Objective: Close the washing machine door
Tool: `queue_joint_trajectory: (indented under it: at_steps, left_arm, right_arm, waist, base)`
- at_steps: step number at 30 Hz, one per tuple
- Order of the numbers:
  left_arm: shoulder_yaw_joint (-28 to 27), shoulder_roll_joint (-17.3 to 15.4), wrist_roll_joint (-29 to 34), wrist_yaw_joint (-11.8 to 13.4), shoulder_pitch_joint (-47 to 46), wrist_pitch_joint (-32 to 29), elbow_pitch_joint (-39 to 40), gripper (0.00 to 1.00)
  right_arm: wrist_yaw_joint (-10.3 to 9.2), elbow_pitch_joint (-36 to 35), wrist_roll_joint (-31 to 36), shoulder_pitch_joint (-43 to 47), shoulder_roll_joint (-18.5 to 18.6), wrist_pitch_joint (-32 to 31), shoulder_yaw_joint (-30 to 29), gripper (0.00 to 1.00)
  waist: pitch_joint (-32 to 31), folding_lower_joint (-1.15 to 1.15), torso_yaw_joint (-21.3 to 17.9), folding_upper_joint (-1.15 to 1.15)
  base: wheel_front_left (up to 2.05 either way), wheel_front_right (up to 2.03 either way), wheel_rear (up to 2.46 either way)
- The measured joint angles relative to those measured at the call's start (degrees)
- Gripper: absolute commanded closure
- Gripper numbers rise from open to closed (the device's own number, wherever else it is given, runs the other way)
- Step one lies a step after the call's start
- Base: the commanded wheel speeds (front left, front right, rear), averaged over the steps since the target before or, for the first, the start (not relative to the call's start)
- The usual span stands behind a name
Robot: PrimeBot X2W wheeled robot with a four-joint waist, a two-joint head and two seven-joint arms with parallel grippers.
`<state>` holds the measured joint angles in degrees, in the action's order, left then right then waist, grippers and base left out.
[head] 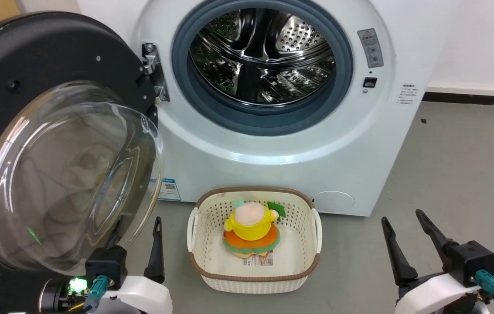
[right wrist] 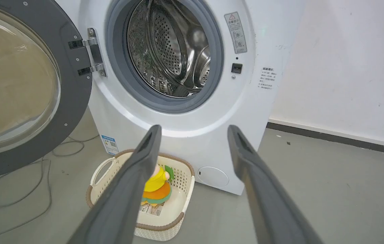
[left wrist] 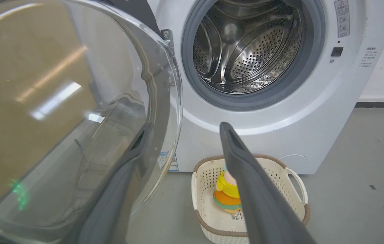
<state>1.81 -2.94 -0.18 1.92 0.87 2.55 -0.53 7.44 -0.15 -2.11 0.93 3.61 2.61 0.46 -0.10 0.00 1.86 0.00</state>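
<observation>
As it hangs open, the washing machine door (head: 66, 168) shows bulging glass

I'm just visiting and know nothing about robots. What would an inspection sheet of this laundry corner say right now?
Surface: grey floor, lightly marked.
Job's things: washing machine door swung wide open; washing machine white, nothing seen in its drum.
Clutter: white basket on the floor before the machine, a yellow and orange soft toy inside.
Grippers: left gripper open beside the door's glass, contact unclear; right gripper open, holding nothing.
Cables: loose grey cable on the floor under the door.
Surroundings: white wall, dark skirting.
</observation>
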Motion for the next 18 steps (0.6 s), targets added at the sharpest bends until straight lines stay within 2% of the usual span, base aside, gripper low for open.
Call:
queue_joint_trajectory:
  at_steps: [18]
  left_arm:
    - [1.16,-0.22,-0.19,1.48,0.01,2.05,0.0,0.0]
  right_arm:
    - [0.0,-0.22,-2.01,0.19,1.1,1.91,1.22,0.0]
  waist:
    - [-0.17,0.0,4.35,0.0]
  base:
    - [0.0,0.0,0.0]
